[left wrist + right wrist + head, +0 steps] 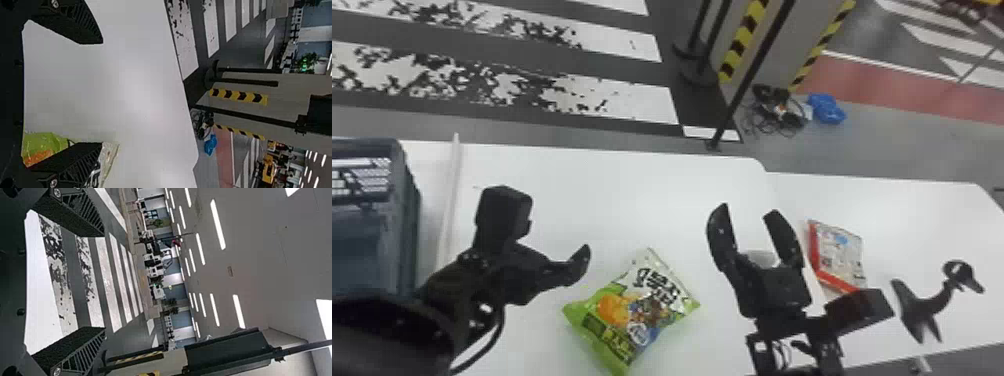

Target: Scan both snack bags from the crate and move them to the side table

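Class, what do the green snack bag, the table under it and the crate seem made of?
Green snack bag: probably thin plastic film, slightly glossy; it looks puffed and creased.
Table: smooth, low-sheen white top, perhaps laminate or plastic; soft highlights, no visible grain.
Crate: likely rigid moulded plastic, satin; its wall has a regular grid of openings.

A large garage-like indoor hall, with crosswalk stripes (637, 100), a hazard-marked pillar (287, 94) and ceiling strip lights (217, 224).
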Controlling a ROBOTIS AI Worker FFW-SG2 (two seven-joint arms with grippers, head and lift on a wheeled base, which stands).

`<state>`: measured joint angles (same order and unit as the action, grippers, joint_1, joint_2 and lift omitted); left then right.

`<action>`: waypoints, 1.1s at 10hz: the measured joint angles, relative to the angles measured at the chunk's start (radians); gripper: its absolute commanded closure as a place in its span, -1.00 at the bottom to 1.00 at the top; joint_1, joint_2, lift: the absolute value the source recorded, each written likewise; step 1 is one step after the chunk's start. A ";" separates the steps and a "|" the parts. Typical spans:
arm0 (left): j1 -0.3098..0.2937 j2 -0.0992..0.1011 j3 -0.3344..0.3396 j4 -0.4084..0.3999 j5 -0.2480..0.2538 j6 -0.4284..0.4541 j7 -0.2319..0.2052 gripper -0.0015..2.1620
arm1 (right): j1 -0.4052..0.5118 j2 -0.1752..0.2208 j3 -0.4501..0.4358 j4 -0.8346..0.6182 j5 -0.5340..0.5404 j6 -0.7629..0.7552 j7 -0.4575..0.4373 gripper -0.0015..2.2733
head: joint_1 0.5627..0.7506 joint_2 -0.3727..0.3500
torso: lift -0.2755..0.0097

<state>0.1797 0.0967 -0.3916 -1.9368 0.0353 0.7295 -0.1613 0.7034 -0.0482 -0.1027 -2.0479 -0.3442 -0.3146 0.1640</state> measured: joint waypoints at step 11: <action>0.438 0.143 0.542 -0.217 0.314 -0.852 0.054 -0.93 | -0.011 -0.009 0.017 0.041 0.096 0.185 0.075 -0.93 | 0.41 0.23 | 0.73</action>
<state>0.6179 0.2400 0.1505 -2.1537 0.3495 -0.1229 -0.1073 0.6927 -0.0567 -0.0852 -2.0074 -0.2486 -0.1292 0.2390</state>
